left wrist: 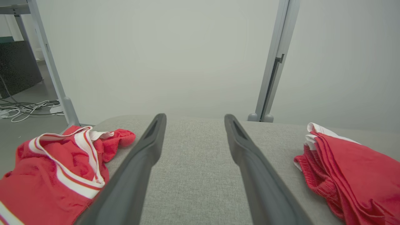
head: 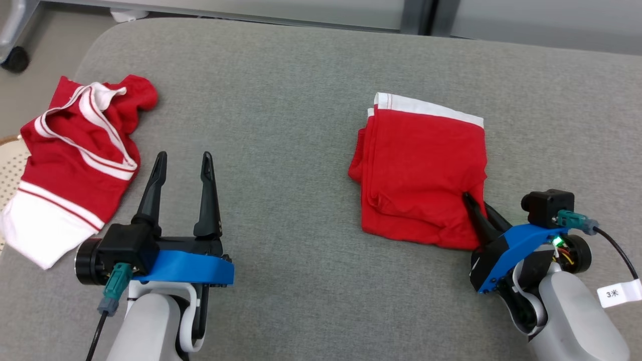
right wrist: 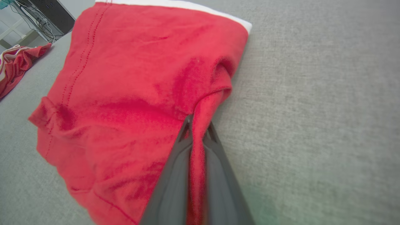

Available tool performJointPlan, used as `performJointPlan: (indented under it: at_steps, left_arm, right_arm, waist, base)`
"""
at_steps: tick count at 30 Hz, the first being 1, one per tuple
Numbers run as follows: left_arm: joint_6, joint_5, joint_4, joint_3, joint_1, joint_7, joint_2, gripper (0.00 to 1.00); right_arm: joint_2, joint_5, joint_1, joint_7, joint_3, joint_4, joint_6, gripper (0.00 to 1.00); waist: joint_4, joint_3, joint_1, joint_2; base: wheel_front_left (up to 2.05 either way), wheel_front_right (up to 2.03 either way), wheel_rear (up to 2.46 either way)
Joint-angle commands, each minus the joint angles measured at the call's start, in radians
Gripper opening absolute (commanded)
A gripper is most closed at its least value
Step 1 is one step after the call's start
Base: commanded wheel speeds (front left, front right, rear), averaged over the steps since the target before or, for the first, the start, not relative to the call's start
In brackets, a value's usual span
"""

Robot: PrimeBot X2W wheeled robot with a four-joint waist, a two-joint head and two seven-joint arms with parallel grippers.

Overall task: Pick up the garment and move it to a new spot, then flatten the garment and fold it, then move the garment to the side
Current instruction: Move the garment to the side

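Note:
The garment (head: pixel 421 165) is red with a white band along its far edge, folded into a rough square on the grey cushion, right of centre. My right gripper (head: pixel 474 203) is shut on the garment's near right corner; in the right wrist view a ridge of red cloth (right wrist: pixel 200 125) is pinched between the two dark fingers. The garment (left wrist: pixel 350 168) also lies at the right of the left wrist view. My left gripper (head: pixel 183 163) stands open over bare cushion at the lower left, nothing between its fingers (left wrist: pixel 147 150).
A second red garment with white stripes (head: pixel 75 155) lies crumpled at the cushion's left edge, close to my left gripper. The grey cushion (head: pixel 281 125) stretches between the two garments. Metal frame legs (left wrist: pixel 272 68) and a pale wall stand beyond the far edge.

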Motion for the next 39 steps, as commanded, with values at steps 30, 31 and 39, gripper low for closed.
performJointPlan:
  at_steps: [30,31,39]
  left_arm:
    - [-0.046,0.102,-0.060,-0.020,-0.094,0.031,0.058,1.00]
    - [-0.047,0.106,-0.062,-0.024,-0.101,0.033,0.058,1.00]
    - [-0.059,0.116,-0.071,-0.061,-0.147,0.029,0.043,1.00]
  right_arm:
    - [-0.182,0.048,-0.227,-0.149,0.100,0.136,0.000,0.00]
    - [-0.196,0.042,-0.247,-0.152,0.090,0.159,0.000,0.00]
    - [-0.295,-0.041,-0.363,-0.176,-0.007,0.303,0.000,0.00]
  waist:
    - [-0.468,0.144,0.0000,-0.0003]
    - [-0.465,0.151,0.0000,-0.0003]
    - [-0.434,0.196,0.0000,-0.0003]
  base:
    - [0.00,0.00,0.00]
    - [0.00,0.00,0.00]
    - [0.00,0.00,0.00]
